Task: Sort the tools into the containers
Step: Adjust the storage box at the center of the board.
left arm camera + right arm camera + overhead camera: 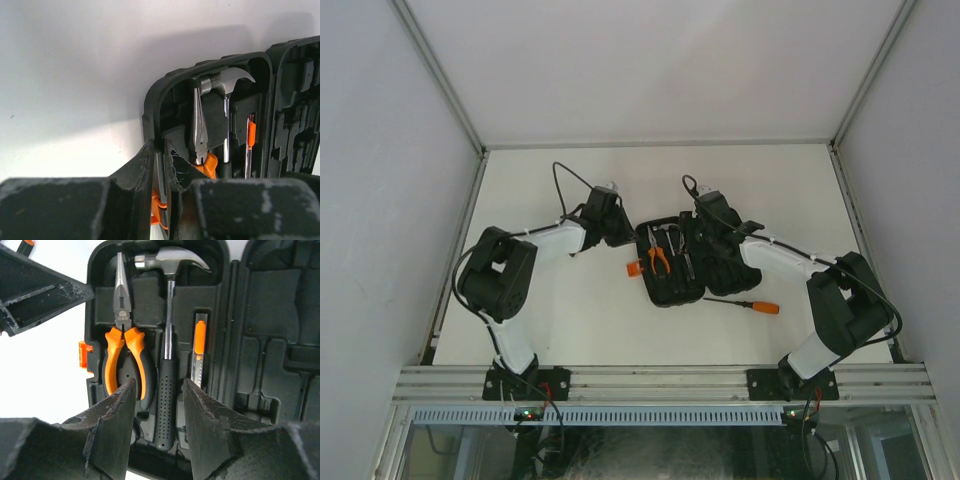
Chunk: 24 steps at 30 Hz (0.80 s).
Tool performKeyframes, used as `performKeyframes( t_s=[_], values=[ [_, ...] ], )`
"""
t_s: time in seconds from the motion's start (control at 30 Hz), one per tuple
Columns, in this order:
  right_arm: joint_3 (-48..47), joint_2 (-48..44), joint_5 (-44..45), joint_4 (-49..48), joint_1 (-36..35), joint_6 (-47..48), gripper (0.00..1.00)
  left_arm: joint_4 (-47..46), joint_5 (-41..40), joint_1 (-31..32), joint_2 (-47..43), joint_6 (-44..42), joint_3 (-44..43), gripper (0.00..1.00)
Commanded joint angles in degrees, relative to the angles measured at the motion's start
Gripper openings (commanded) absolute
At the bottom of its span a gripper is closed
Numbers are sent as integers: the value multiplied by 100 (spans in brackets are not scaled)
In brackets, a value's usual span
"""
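Observation:
The black tool case (pixel 662 297) lies open mid-table. In its slots lie the orange-handled pliers (pixel 125 347), the hammer (pixel 169 365) and a thin orange-and-steel tool (pixel 199 352). My left gripper (pixel 620 235) is shut on the case's left wall (pixel 150 112), just above the orange latch (pixel 157 210). My right gripper (pixel 159 385) is open and empty, low over the case, its fingers on either side of the hammer's black handle. One orange-handled screwdriver (pixel 745 304) lies on the table in front of the case, near the right arm.
The case's lid half (pixel 280 315) lies open to the right with empty moulded slots. White walls enclose the table on three sides. The left gripper's body (pixel 35 295) shows beside the case's left edge.

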<state>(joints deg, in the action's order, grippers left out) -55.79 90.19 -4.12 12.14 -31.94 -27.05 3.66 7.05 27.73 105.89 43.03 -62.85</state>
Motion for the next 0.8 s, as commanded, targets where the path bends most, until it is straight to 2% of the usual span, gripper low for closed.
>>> performKeyframes(
  t_s=[0.0, 0.23, 0.53, 0.77],
  values=[
    [-28, -221, 55, -228, 21, -87, 42, 417, -529, -35, -395, 22, 550, 15],
    [-29, -230, 78, -263, 12, -125, 42, 205, -562, -32, -970, 145, 1152, 14],
    [-28, -247, 66, -299, -1, -99, 42, -83, -315, -34, -1218, 76, 1199, 36],
    [-26, -309, 54, -324, 6, -61, 43, -115, -230, -33, -1306, -7, 1031, 43]
  ],
)
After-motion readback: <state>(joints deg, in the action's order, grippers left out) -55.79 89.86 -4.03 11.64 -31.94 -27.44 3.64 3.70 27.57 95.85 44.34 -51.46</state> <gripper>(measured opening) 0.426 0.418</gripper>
